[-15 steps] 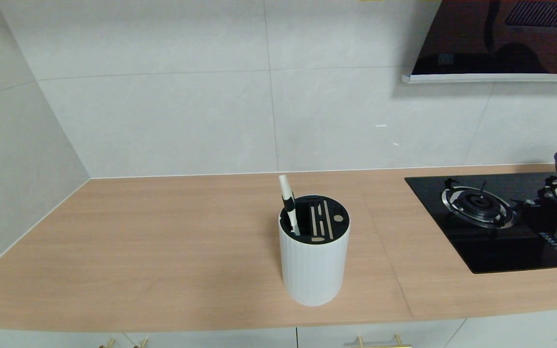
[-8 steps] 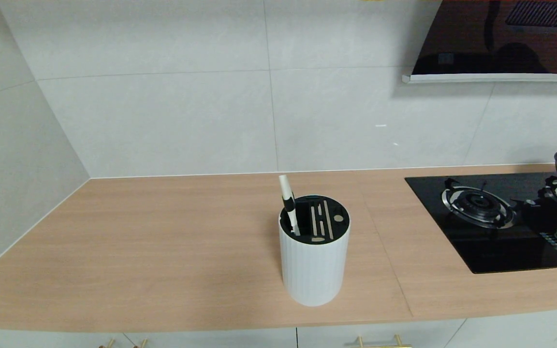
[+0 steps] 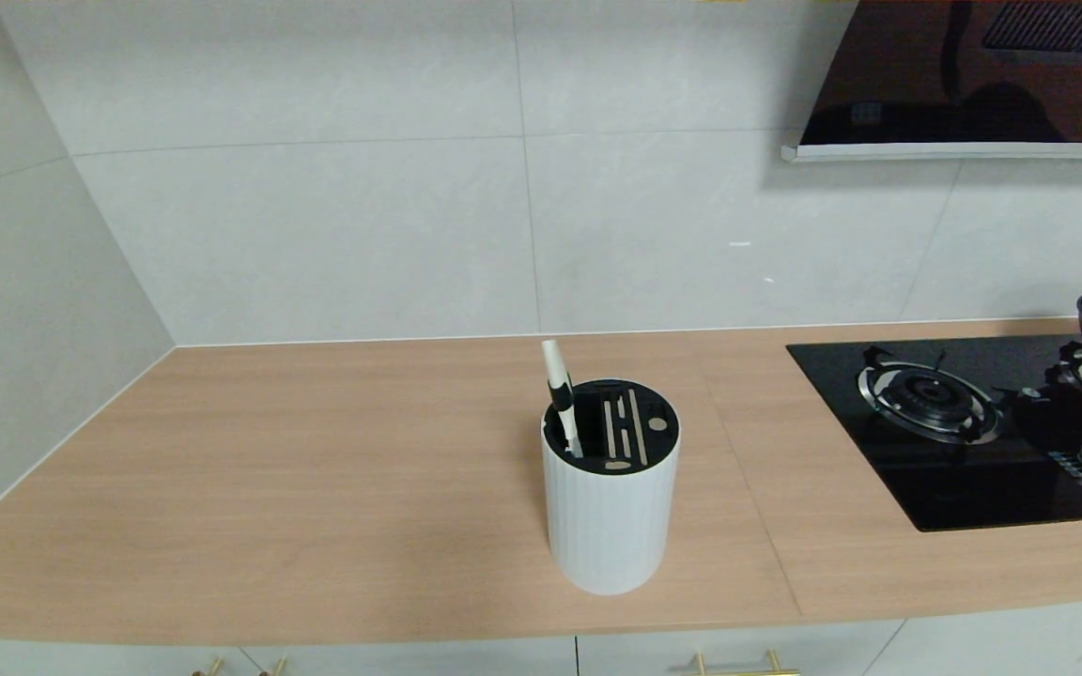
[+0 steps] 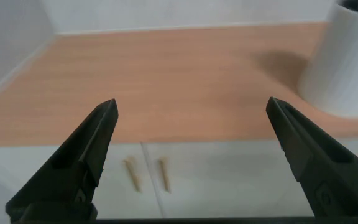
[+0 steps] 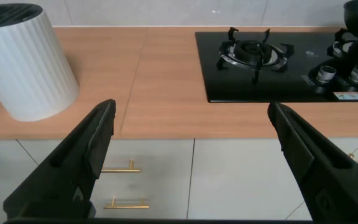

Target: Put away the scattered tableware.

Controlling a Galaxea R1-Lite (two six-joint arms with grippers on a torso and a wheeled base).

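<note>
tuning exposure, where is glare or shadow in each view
Head view: the hood shows reflections, and the holder throws a soft shadow on the counter to its left. Left wrist view: a soft shadow beside the holder. Right wrist view: even light, glossy hob, no harsh glare.

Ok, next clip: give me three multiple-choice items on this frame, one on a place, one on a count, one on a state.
1. Where does the white ribbed cylindrical holder stand?
A) in a sink
B) on the wooden countertop, left of the black gas hob
C) on a shelf

2. How many utensils stand in the holder?
A) none
B) one
C) three

3. How are the left gripper and the right gripper?
A) both open
B) both shut
C) one shut on a spoon

Answers:
1 B, the head view shows it on the counter beside the hob.
2 B, a single white-and-black handle sticks out of its slotted top.
3 A, each wrist view shows jaws wide apart and empty.
</note>
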